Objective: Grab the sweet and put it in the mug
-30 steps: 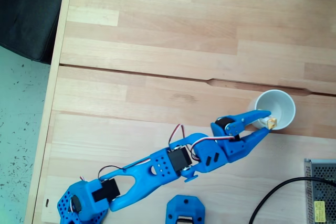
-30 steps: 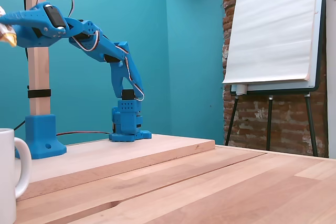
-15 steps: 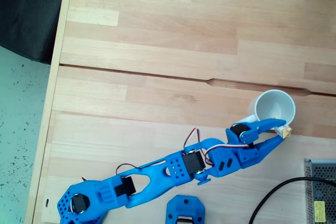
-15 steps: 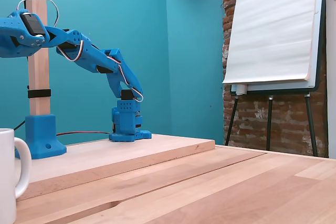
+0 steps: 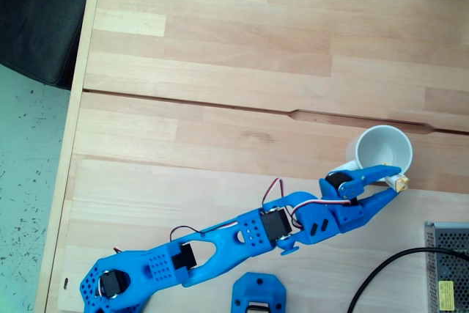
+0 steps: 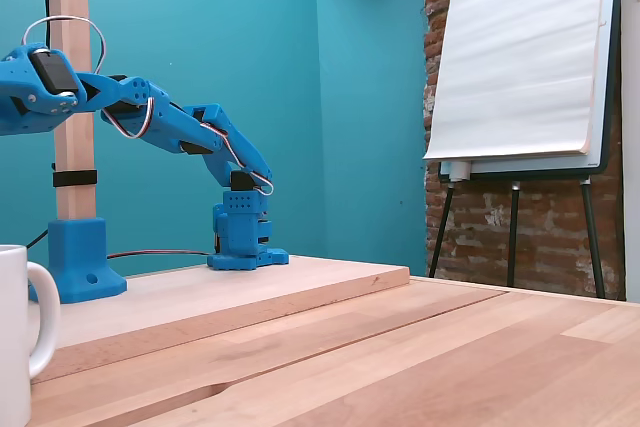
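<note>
From above, the blue arm reaches right across the table, and its gripper [image 5: 396,182] is shut on the sweet [image 5: 401,183], a small yellowish candy held at the fingertips. The sweet hangs over the lower right rim of the white mug [image 5: 382,149]. In the low side fixed view the mug [image 6: 22,332] stands at the left edge with its handle showing, and the arm [image 6: 120,112] stretches out above it with its fingertips cut off by the frame's left edge.
A grey metal box [image 5: 448,265] with a black cable [image 5: 388,273] sits at the lower right from above. A blue mount [image 5: 258,295] lies near the arm's base. A wooden post in a blue foot [image 6: 76,197] stands on the table and a flipchart [image 6: 525,67] behind it.
The gripper moved right and slightly down with the sweet, from over the mug's opening to its lower right rim, then held nearly still. In the side view the arm lowered and stretched left.
</note>
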